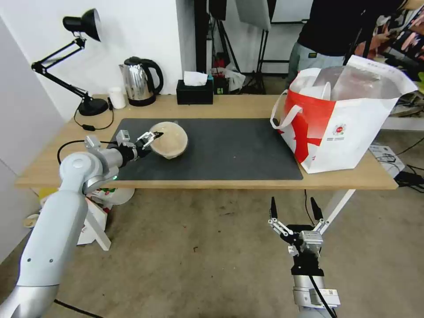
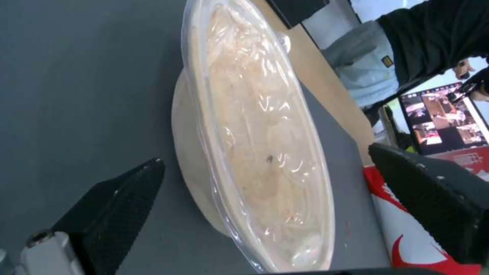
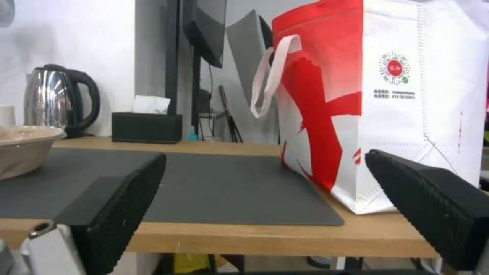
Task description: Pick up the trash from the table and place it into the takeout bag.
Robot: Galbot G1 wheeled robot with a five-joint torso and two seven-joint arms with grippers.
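Observation:
A beige lidded round bowl (image 1: 170,140) of trash sits on the dark grey mat (image 1: 229,150) toward the left of the light-wood table (image 1: 238,106). My left gripper (image 1: 150,138) is open at the bowl's left rim. In the left wrist view the bowl (image 2: 259,152) lies between the spread fingers of that gripper (image 2: 265,156), and I cannot tell whether they touch it. The white and red takeout bag (image 1: 344,123) stands open at the table's right end. My right gripper (image 1: 293,207) hangs open and empty below the table's front edge, facing the bag (image 3: 397,95).
Along the back edge stand a black desk lamp (image 1: 90,106), a small white cup (image 1: 117,97), a steel kettle (image 1: 139,81) and a black tissue box (image 1: 194,92). A person (image 1: 331,35) stands behind the bag. Bare mat stretches between bowl and bag.

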